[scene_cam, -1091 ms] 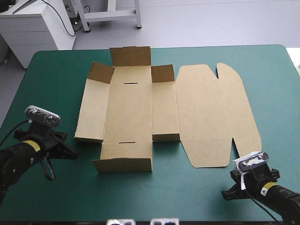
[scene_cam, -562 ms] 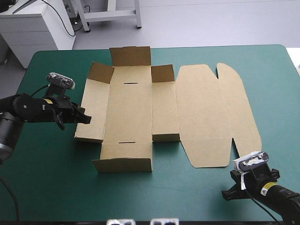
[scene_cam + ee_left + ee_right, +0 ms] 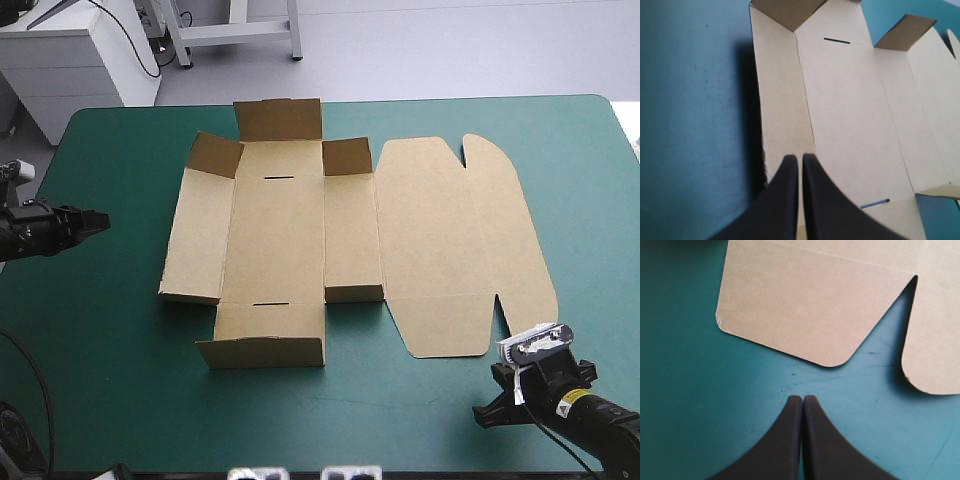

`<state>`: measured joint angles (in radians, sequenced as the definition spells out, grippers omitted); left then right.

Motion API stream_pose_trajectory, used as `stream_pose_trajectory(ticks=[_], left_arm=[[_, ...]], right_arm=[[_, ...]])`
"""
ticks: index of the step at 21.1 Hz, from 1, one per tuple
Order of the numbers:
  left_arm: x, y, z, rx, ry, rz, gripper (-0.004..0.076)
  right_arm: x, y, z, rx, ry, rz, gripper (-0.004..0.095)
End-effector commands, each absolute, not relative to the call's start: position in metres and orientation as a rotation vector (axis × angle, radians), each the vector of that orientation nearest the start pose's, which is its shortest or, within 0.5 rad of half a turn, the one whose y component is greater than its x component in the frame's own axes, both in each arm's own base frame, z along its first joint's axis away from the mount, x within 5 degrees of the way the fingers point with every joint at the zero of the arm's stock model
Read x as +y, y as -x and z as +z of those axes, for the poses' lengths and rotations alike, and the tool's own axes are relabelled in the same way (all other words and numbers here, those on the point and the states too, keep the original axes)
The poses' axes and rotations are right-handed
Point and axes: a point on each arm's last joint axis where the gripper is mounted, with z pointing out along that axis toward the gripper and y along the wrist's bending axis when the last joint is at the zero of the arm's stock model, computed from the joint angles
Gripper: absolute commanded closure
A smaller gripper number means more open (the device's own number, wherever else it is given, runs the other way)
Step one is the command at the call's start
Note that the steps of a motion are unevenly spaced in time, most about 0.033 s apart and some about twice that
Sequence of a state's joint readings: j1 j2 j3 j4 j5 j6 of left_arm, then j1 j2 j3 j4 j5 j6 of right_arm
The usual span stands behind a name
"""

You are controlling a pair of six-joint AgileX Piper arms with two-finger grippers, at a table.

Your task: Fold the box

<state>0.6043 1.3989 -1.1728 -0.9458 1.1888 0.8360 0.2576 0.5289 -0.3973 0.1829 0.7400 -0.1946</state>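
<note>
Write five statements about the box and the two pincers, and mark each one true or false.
1. The box is opened out on the table, its lid flat. True.
2. The left pincer grips the box's left wall. False: it is shut on nothing and is off to the left of the box, clear of the board.
3. The right pincer is shut. True.
4. The right pincer is on top of the lid. False: it is over bare teal-green cover, just short of the lid's near flap.
5. The box's middle panel has two thin slots, one toward each end. True.
</note>
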Motion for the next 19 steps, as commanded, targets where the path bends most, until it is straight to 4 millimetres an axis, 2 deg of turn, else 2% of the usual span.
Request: stream_pose_trajectory(ticks=[1, 2, 4, 5, 6, 7, 10, 14, 19], left_arm=[[0.097, -0.264, 0.349, 2.246, 0.025, -0.697, 0.0643], [0.097, -0.266, 0.344, 2.259, 0.025, -0.732, 0.0603], [0.099, -0.273, 0.327, 2.312, 0.022, -0.852, 0.0435], [0.099, -0.280, 0.317, 2.333, 0.052, -0.899, 0.0290], [0.093, -0.289, 0.307, 2.358, 0.049, -0.942, 0.0193], [0.088, -0.295, 0.301, 2.376, 0.036, -0.953, 0.0160], [0.067, -0.319, 0.269, 2.454, -0.016, -1.034, 0.0141], [0.062, -0.335, 0.234, 2.525, 0.016, -1.120, 0.0141], [0.058, -0.337, 0.219, 2.554, 0.019, -1.241, 0.0143]], right_arm=[[0.035, -0.090, 0.256, 2.243, 0.419, 0.247, 0.0928], [0.035, -0.090, 0.256, 2.243, 0.419, 0.247, 0.0928], [0.036, -0.090, 0.257, 2.243, 0.416, 0.251, 0.0928], [0.036, -0.090, 0.257, 2.243, 0.416, 0.251, 0.0928], [0.036, -0.090, 0.257, 2.243, 0.416, 0.251, 0.0928], [0.036, -0.090, 0.257, 2.243, 0.416, 0.251, 0.0928], [0.036, -0.090, 0.257, 2.243, 0.416, 0.251, 0.0928], [0.036, -0.090, 0.257, 2.243, 0.416, 0.251, 0.0928], [0.036, -0.090, 0.257, 2.244, 0.415, 0.252, 0.0928]])
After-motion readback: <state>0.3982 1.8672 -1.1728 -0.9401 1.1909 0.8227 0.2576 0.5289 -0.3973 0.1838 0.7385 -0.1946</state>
